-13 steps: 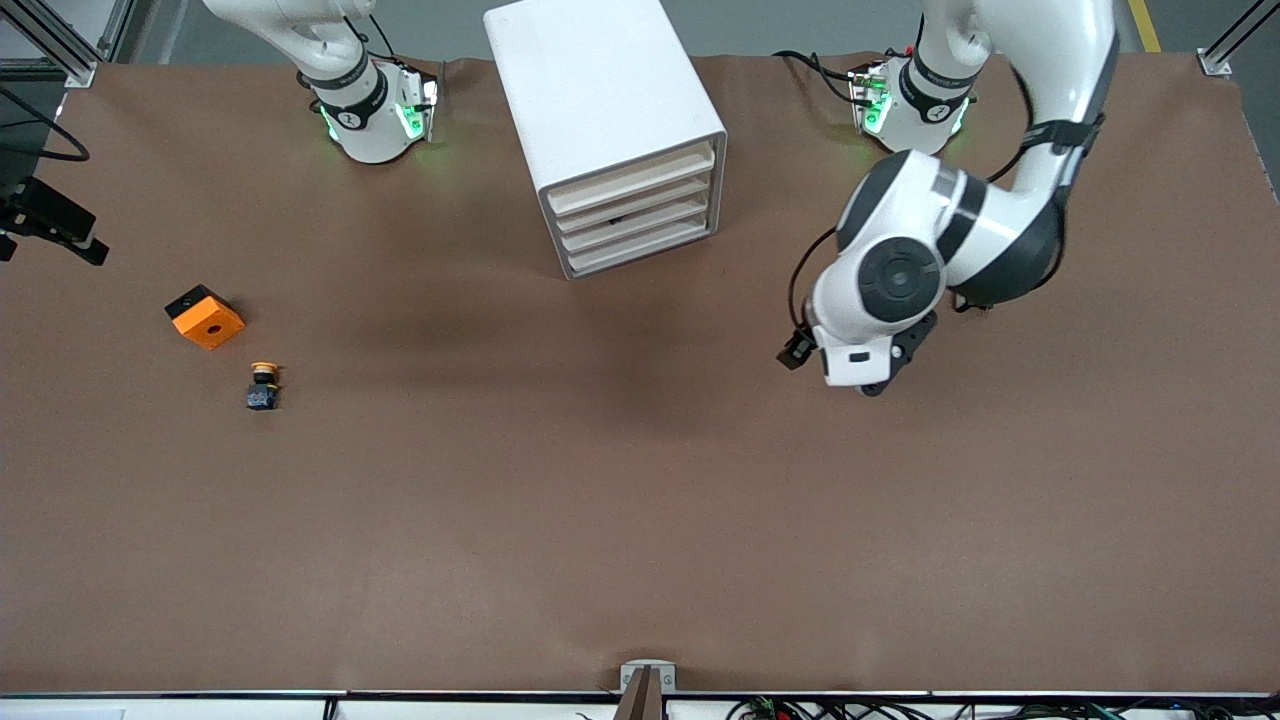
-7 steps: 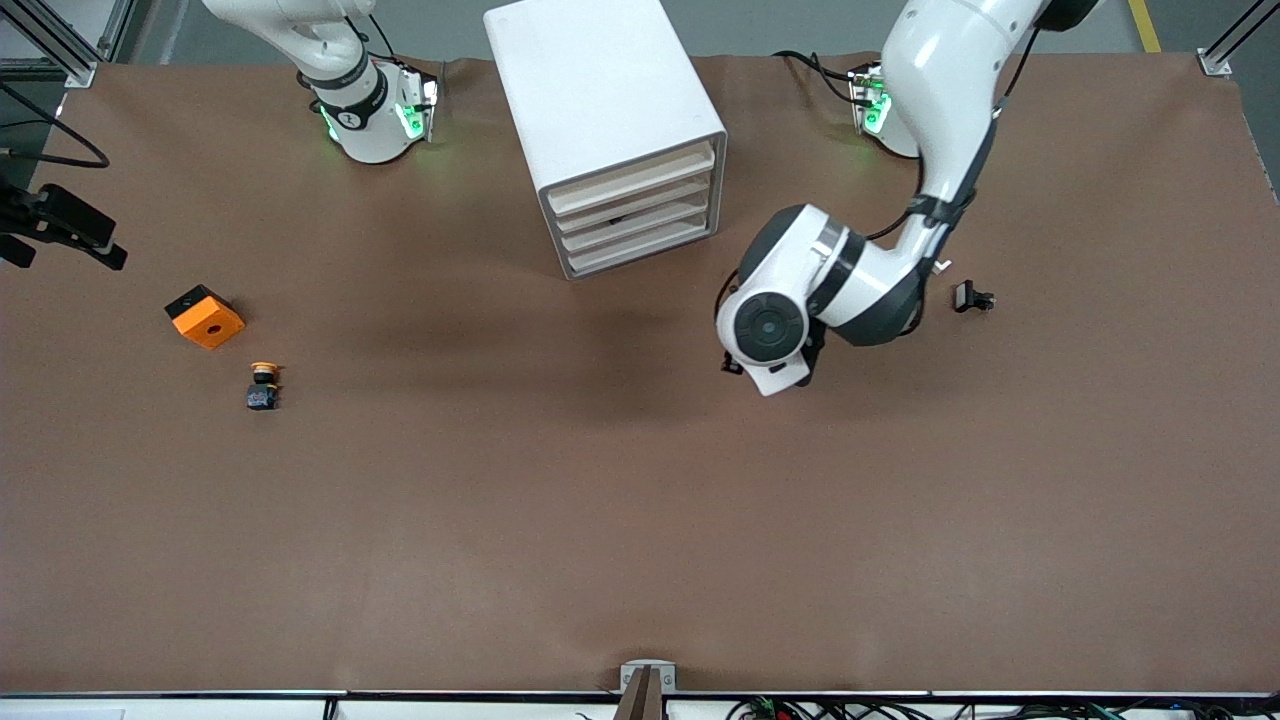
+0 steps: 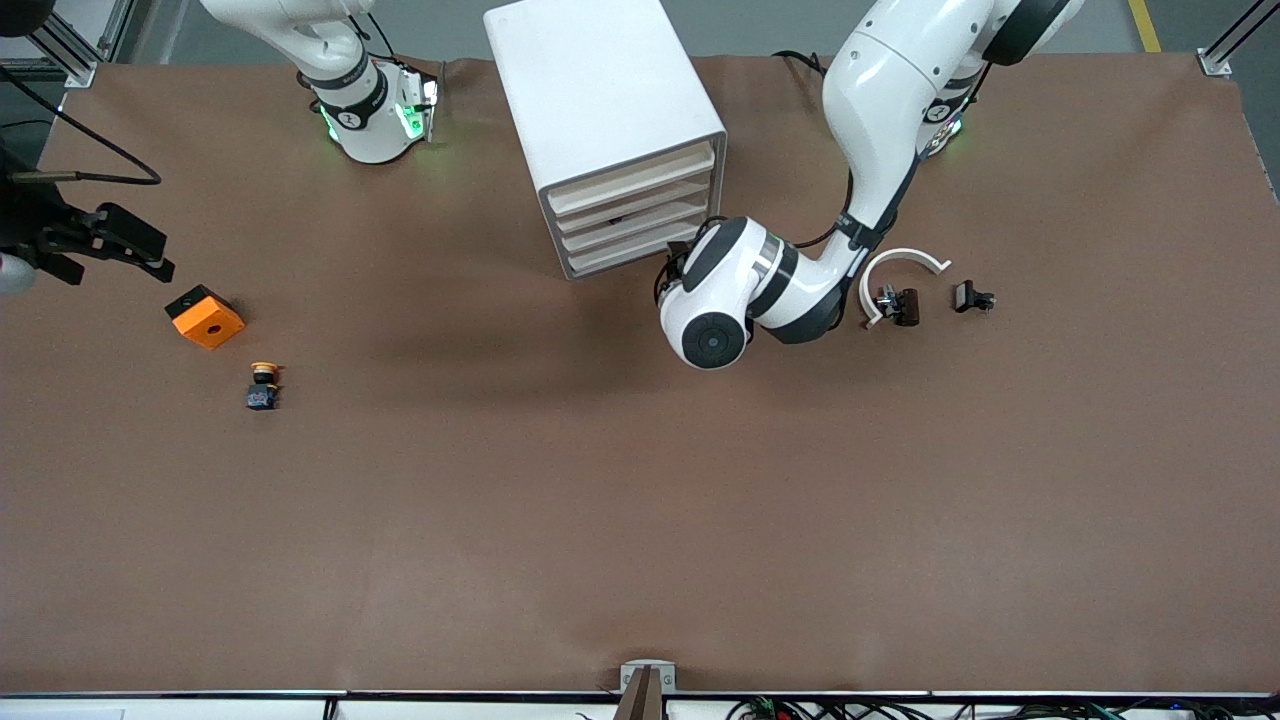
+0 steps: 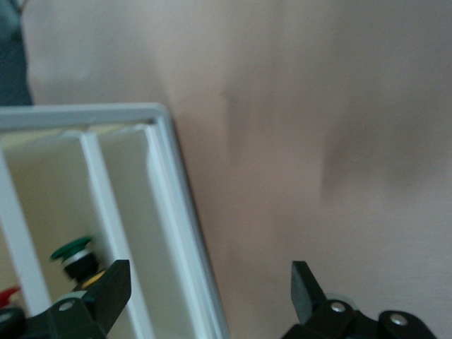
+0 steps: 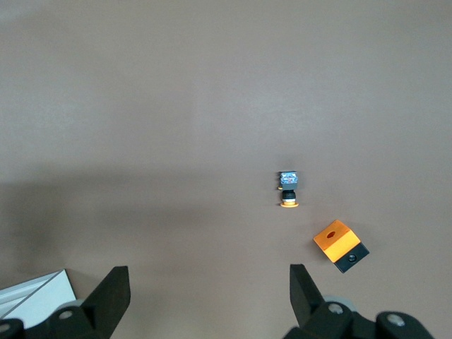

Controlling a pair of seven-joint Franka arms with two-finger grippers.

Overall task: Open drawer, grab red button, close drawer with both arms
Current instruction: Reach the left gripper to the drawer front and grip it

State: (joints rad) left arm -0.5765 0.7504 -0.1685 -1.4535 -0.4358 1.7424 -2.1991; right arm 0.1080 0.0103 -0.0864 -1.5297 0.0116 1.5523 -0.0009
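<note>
Only a sliver of red cap, the button [image 4: 6, 295], shows inside the white drawer cabinet [image 3: 610, 130], beside a green-capped one [image 4: 74, 248]. The cabinet stands midway along the desk [image 3: 640, 500] edge where my bases are. My left pincer [image 4: 208, 289] hangs spread at the cabinet's front. My right pincer [image 5: 205, 286] hangs spread over the desk edge at the right arm's end, near the orange cube [image 3: 205, 317].
</note>
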